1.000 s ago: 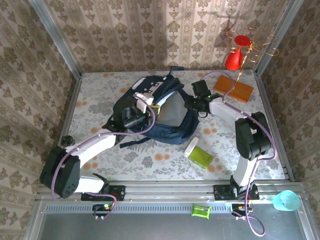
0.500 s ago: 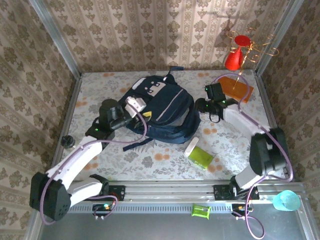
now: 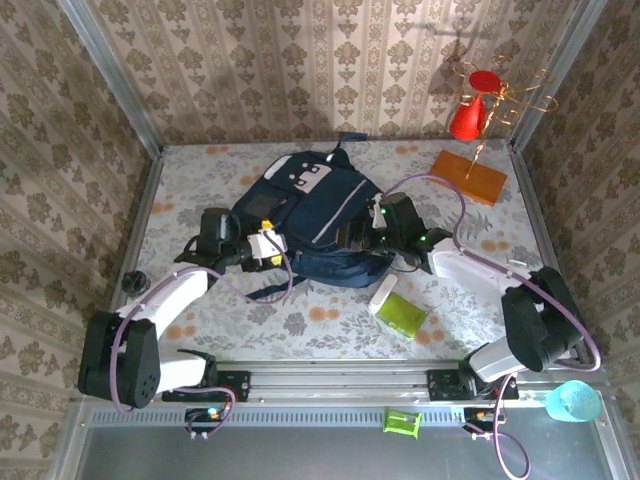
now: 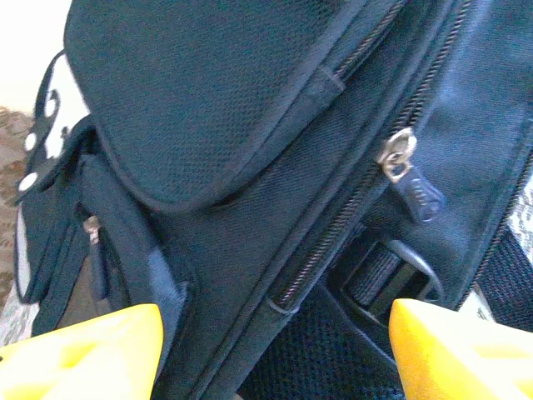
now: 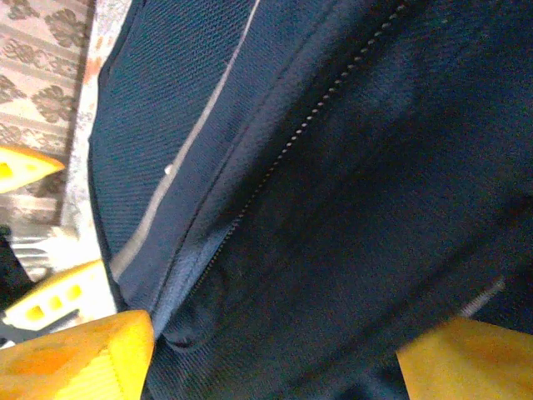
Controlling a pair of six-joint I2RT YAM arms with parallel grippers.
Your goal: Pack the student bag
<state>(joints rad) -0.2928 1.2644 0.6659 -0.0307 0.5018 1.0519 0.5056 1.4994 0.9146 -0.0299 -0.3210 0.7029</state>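
I'm working in a lab test cell dressed up as a home. Beige damask wallpaper panels (image 3: 300, 70) stand on three sides, held in bare aluminium corner posts (image 3: 110, 75). A floral-patterned cloth table top (image 3: 300, 322) covers the floor, and both arms are bolted to a slotted aluminium rail (image 3: 340, 381) at the near edge.

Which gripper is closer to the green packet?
Right. The right gripper is at the right edge of the bag, just beyond the green packet; the left gripper is at its left edge.
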